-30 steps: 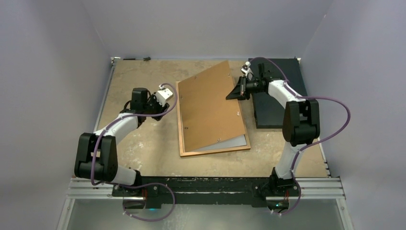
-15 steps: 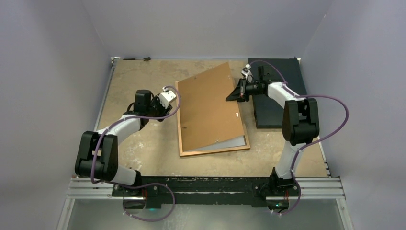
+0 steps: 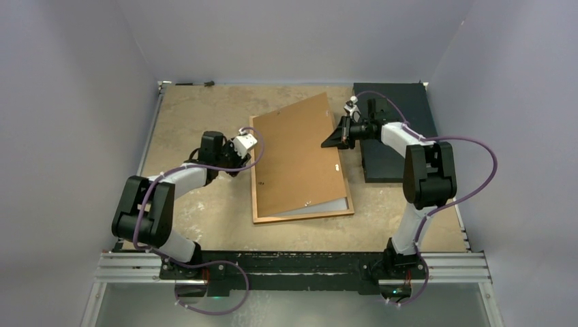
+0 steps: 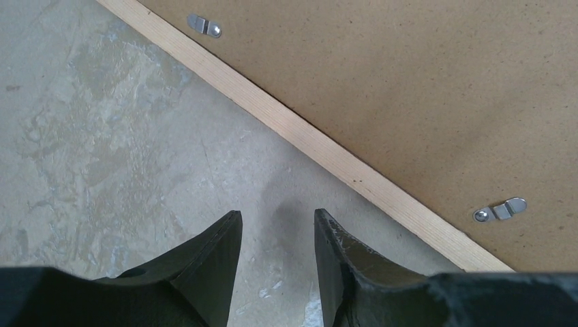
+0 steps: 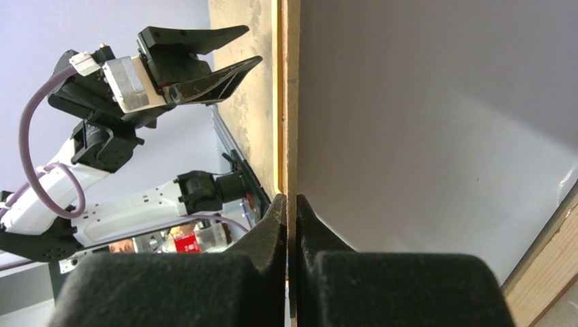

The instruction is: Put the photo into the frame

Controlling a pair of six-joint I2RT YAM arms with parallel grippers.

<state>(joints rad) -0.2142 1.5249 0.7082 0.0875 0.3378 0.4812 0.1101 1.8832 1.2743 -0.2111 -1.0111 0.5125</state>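
The left arm has edged in slightly over the last second, and its left gripper (image 4: 276,216) still sits just beside the left rail of the frame (image 3: 255,184). Its jaws are apart with nothing between them. In the left wrist view they point at bare worktop just short of the pale wooden rail, with two metal turn clips (image 4: 204,26) lying on the brown board beyond it.

Little has altered on the other side. The right gripper (image 5: 290,201) stays clamped on the far right edge of the backing board (image 3: 296,153), jaws pressed together on the thin sheet, and holds that edge up as before. The board leans up from the frame's left side, and its raised right side stays inside the frame's right rail.

The frame lies face down in the middle of the worktop, slightly left of where it was before. A pale surface (image 3: 332,204) shows in its near right corner under the raised board. That may be the photo already lying in the opening, but no printed side is visible, so this cannot be confirmed.

The left arm's approach suggests the work is at the closing stage. The free jaws look placed to steady the frame's left rail or to press the board down along that side while the right arm lowers it. The board is not yet seated, and the clips are not turned over it.
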